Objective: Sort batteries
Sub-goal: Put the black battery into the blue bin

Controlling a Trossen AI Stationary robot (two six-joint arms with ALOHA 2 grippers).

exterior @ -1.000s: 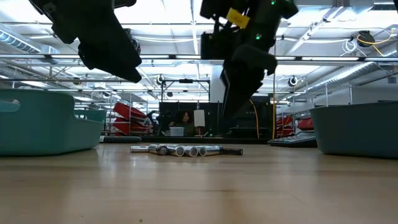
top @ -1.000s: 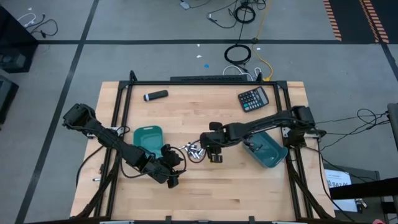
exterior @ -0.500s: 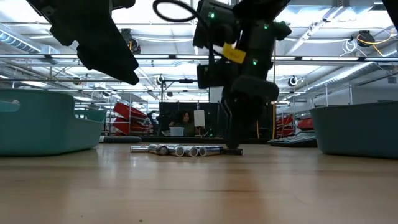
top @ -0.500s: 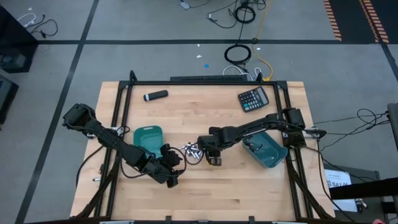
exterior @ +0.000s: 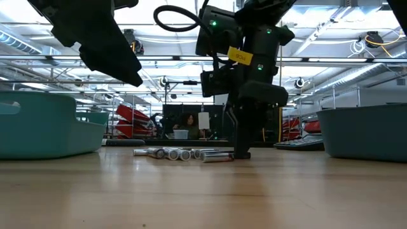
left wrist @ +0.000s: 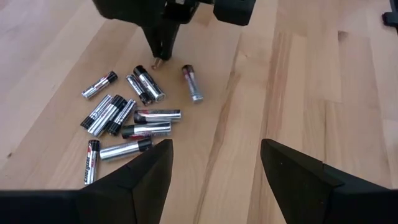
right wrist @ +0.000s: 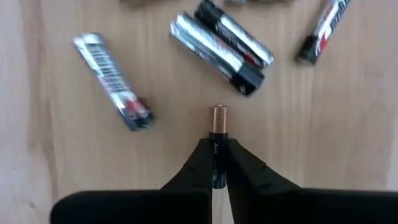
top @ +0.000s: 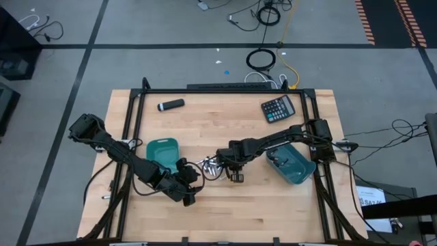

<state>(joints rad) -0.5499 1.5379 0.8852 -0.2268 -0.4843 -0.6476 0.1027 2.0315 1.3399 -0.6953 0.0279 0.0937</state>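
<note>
Several small silvery-grey batteries (left wrist: 124, 118) lie loose in a pile on the wooden table, also seen in the high view (top: 212, 164) and the low view (exterior: 181, 153). One battery (left wrist: 191, 82) lies apart from the pile. My right gripper (top: 235, 173) points down at the pile's right edge, shut on a small dark battery (right wrist: 217, 134) with a coppery end. My left gripper (left wrist: 214, 168) is open and empty, hovering near the pile's near-left side (top: 189, 183). My right gripper pinches the dark battery's body (right wrist: 216, 155) between its two fingertips (right wrist: 239, 163), the battery lying along the fingers. The fingers come from above, pointing down. The battery's coppery end (right wrist: 218, 114) sticks out past the fingertips and is down at the table top (exterior: 241, 154).
A teal bin (top: 162, 152) stands left of the pile and another teal bin (top: 295, 164) stands tilted at the right. A black calculator (top: 278, 108) and a black-and-grey marker-like cylinder (top: 171, 104) lie at the far side. Bare wood lies toward the near edge.
My right gripper has come down to the table top and moved a little toward the table's near edge, up to the pile's right edge. One battery at that edge has shifted out of the row.
</note>
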